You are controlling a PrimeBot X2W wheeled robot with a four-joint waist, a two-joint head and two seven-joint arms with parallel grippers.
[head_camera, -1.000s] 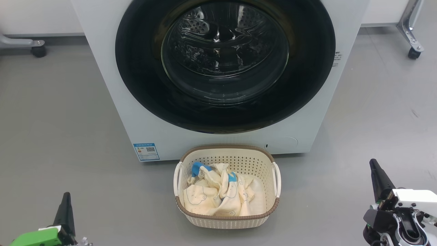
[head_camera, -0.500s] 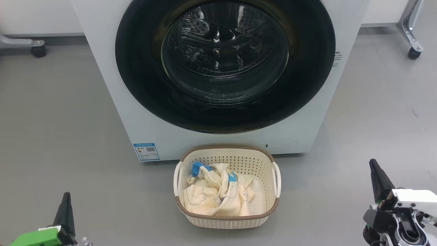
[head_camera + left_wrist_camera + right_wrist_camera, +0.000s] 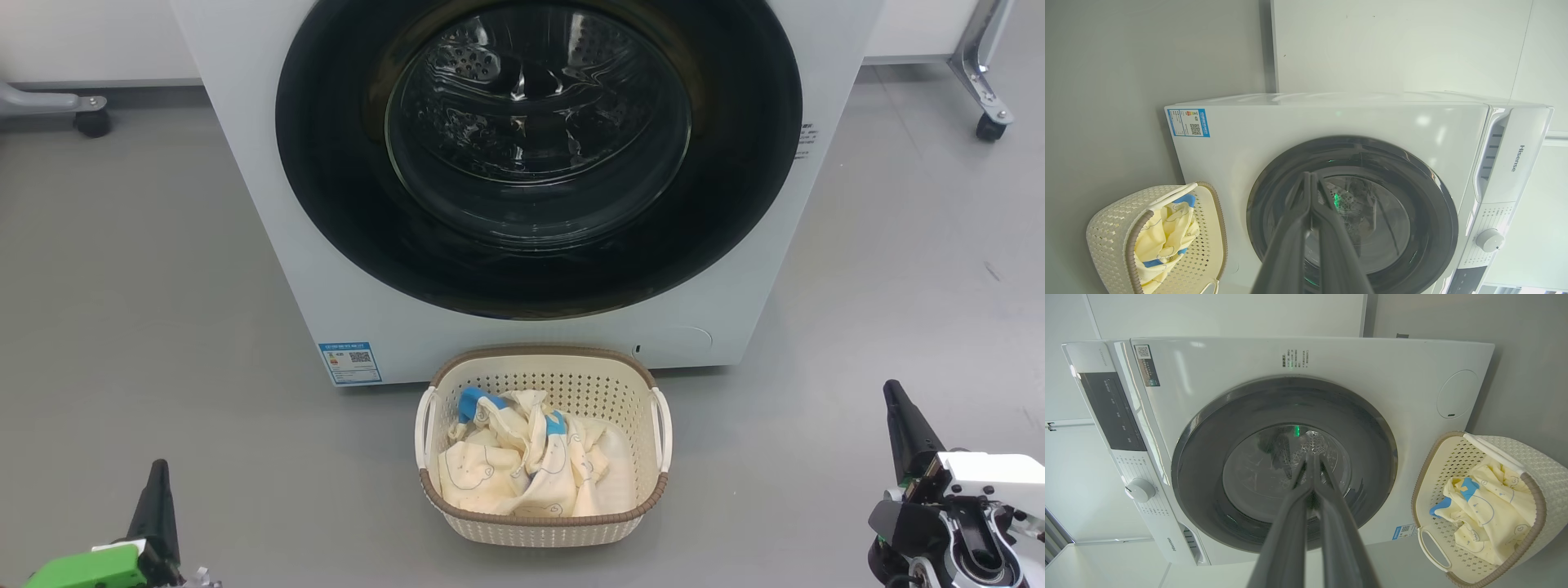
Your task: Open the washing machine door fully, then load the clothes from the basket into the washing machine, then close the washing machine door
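On the floor point(image 3: 163, 286), near the shut washing machine door point(image 3: 539, 139), the basket point(image 3: 543, 353) holds the clothes point(image 3: 531, 465). Left claw point(image 3: 157, 474) and right claw point(image 3: 892, 394) are closed, empty; the swinging door may strike the basket.

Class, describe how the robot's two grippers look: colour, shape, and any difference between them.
Both have long, dark fingers tapering to a point. The left gripper has a bright green housing behind its fingers; the right gripper has a white housing with black rounded parts beneath.
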